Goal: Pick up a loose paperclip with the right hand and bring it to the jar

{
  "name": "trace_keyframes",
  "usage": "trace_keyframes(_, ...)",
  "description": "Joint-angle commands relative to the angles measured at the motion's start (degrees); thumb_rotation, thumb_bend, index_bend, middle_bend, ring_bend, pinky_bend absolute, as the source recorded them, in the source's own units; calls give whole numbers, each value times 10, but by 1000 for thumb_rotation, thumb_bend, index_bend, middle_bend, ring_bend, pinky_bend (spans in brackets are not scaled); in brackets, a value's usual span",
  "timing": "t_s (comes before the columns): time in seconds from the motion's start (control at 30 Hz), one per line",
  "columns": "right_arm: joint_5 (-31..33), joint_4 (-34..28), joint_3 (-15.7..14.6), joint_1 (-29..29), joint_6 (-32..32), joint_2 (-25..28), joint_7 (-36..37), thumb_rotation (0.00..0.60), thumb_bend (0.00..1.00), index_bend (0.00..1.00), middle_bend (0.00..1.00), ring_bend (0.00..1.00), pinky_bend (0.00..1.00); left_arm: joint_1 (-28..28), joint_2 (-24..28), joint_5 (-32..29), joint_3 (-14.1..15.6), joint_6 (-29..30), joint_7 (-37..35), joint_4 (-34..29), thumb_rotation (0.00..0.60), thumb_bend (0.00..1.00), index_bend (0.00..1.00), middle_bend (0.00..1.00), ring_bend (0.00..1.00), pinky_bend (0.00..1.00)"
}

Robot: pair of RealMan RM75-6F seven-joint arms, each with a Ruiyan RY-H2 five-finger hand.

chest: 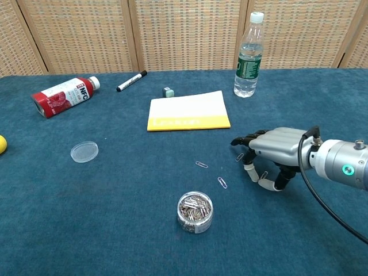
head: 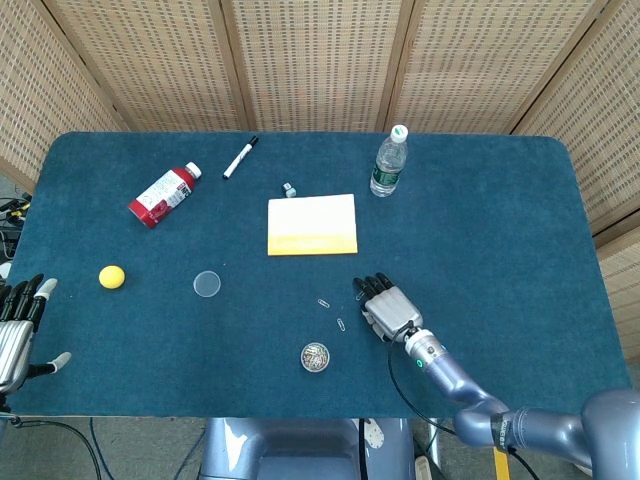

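Note:
A small clear jar full of paperclips stands open near the table's front, also seen in the head view. Two loose paperclips lie just beyond it; the head view shows them too. My right hand hovers palm down to the right of them, fingers bent toward the cloth, holding nothing. Another paperclip lies by its fingertips, and one more beneath it. My left hand hovers at the table's left edge, fingers spread and empty.
The jar's clear lid lies on the left. A yellow-edged notepad, water bottle, red bottle, marker and small binder clip sit further back. A yellow ball is at the left.

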Motion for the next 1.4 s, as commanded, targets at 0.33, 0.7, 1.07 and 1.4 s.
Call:
trace_keyframes(0.33, -31, -33, 8, -7, 27, 24, 21, 600, 434, 681, 0, 0, 35, 1, 2, 4, 1, 2, -3, -1, 600, 0, 0, 0, 0, 0)
trace_keyframes(0.7, -116, -118, 12, -6, 54, 75, 66, 600, 434, 682, 0, 0, 52, 2, 5, 7, 2, 5, -9, -2, 600, 0, 0, 0, 0, 0)
trace_keyframes(1.07, -168, -188, 17, 30, 20, 90, 64, 600, 434, 682, 0, 0, 52, 0, 2, 4, 2, 1, -4, -1, 600, 0, 0, 0, 0, 0)
trace_keyframes(1.4, -74, -191, 33, 63, -11, 26, -20, 600, 434, 682, 0, 0, 52, -3, 3, -5, 0, -6, -8, 3, 600, 0, 0, 0, 0, 0)
